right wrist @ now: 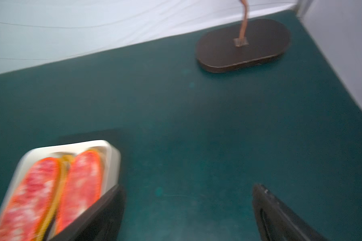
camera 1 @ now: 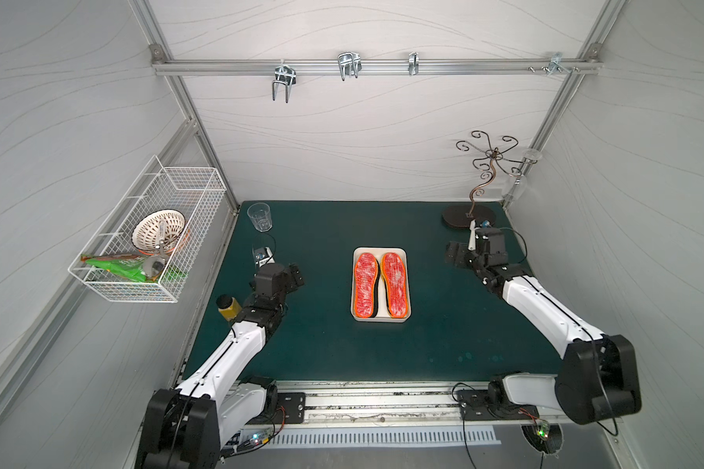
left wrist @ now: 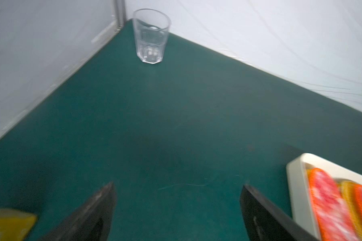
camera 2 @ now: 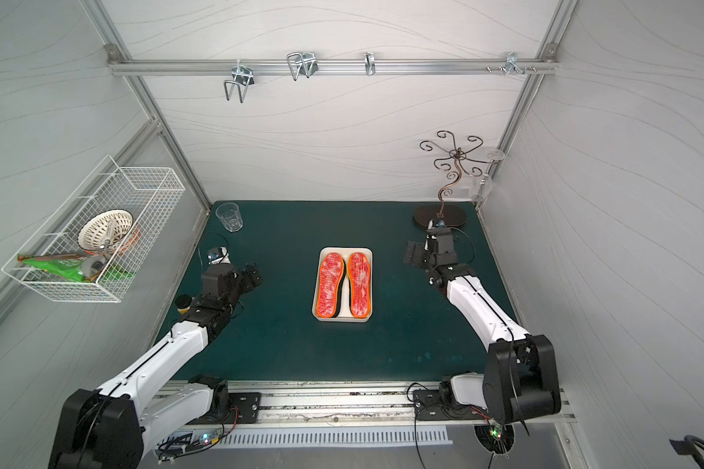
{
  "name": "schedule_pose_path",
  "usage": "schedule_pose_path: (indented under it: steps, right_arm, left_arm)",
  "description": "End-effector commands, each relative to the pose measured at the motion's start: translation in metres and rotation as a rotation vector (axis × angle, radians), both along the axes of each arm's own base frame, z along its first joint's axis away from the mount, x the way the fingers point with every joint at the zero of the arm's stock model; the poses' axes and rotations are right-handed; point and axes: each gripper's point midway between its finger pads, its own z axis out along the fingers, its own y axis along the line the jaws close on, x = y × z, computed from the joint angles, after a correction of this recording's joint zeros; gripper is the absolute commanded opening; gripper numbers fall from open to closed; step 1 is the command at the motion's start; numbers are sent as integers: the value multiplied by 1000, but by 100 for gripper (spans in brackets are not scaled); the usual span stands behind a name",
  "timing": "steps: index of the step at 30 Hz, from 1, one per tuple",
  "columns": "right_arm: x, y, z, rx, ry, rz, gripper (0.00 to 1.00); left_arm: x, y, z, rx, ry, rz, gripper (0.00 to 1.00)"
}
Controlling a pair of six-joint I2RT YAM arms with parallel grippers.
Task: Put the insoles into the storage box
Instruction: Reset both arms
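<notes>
the insoles (camera 1: 381, 284) lie inside the storage box (camera 1: 380, 321), two red mottled ones side by side on top, with orange-yellow and black edges showing beneath them. the box sits between the two arms, well apart from each. from the left gripper (left wrist: 178, 187) it is off to the right; from the right gripper (right wrist: 188, 187) it is off to the left. both grippers stand spread wide with only bare mat between the jaws, holding nothing.

no insole shows loose on the mat, so the packing looks finished. the stack seems to fill the shallow box, so a low sweep across it could catch a top insole and drag it over the rim. a clear tumbler (left wrist: 151, 35) stands ahead of the left gripper, and a yellow jar (camera 1: 226, 306) sits just beside that arm's wrist; a careless pull-back could tip either. the dark base of a scrolled metal stand (right wrist: 242, 46) is near, ahead of the right gripper.

the surface is a dark green mat (camera 1: 322, 349), inside pale walls. a wire basket (camera 1: 151, 231) hangs outboard of the left arm.
</notes>
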Motion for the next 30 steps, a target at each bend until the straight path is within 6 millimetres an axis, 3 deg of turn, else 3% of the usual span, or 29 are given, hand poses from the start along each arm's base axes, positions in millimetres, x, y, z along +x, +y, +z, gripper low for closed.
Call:
schedule_pose_path:
  steps: [1, 5, 9, 16, 21, 27, 30]
  right_arm:
    - [8, -11, 15, -119, -182, 12, 99]
    - [0, -22, -9, -124, -145, -75, 99]
    - [-3, -30, -29, -194, -167, -121, 99]
    - [12, -29, -43, -280, -229, -79, 99]
    - [14, -28, -60, -240, -232, -49, 98]
    - [2, -27, -55, -233, -313, -53, 99]
    - [2, -26, -57, -227, -310, -39, 99]
  left_arm:
    - [5, 34, 22, 153, -120, 128, 98]
    - [-5, 58, -10, 189, -51, 219, 98]
    - [6, 62, -17, 192, -34, 202, 98]
    - [40, 49, -11, 200, -143, 99, 98]
    - [67, 34, -33, 193, -82, -8, 95]
    - [56, 12, -34, 260, -150, -83, 95]
    - [57, 12, -34, 262, -162, -85, 95]
